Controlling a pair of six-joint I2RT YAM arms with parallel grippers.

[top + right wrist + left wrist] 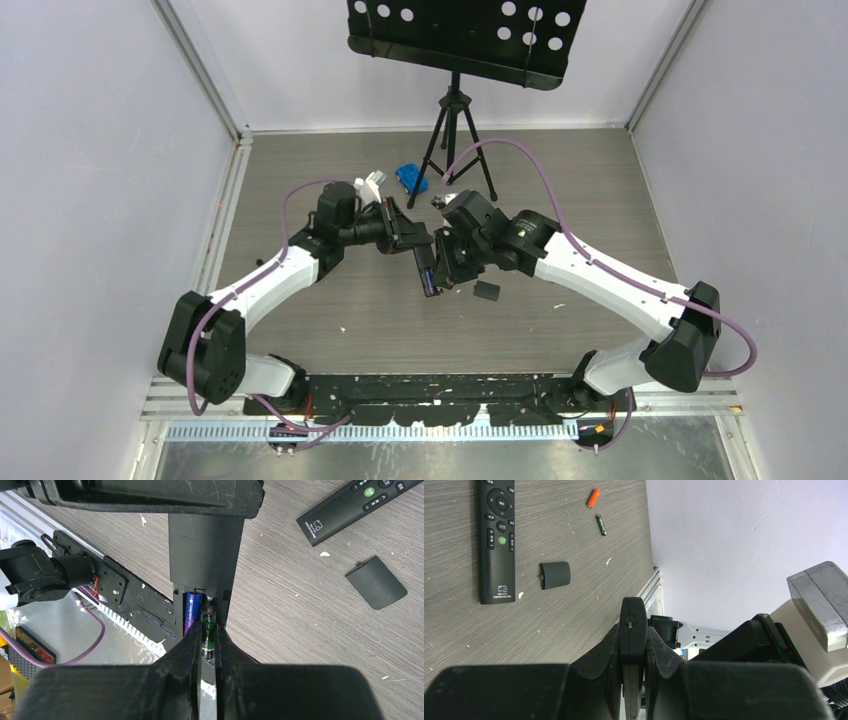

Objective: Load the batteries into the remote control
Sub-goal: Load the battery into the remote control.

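The remote control [205,555] is a slim black bar held off the table, its open battery bay facing the right wrist camera. My left gripper [633,645] is shut on its thin edge [632,625]. A purple battery [192,612] lies in the bay. Beside it a dark green battery [208,630] stands at the bay's other slot, with my right gripper [208,642] shut on it. From above, both grippers meet at the remote control [427,272] over mid-table. An orange battery [594,497] and another green battery [601,524] lie loose on the table.
A second black remote with black buttons [498,540] and one green one lies flat on the table, and a black battery cover [555,574] beside it. A tripod [455,130] with a perforated stand, a blue object [411,177] and a white piece [375,185] are at the back. Walls close in both sides.
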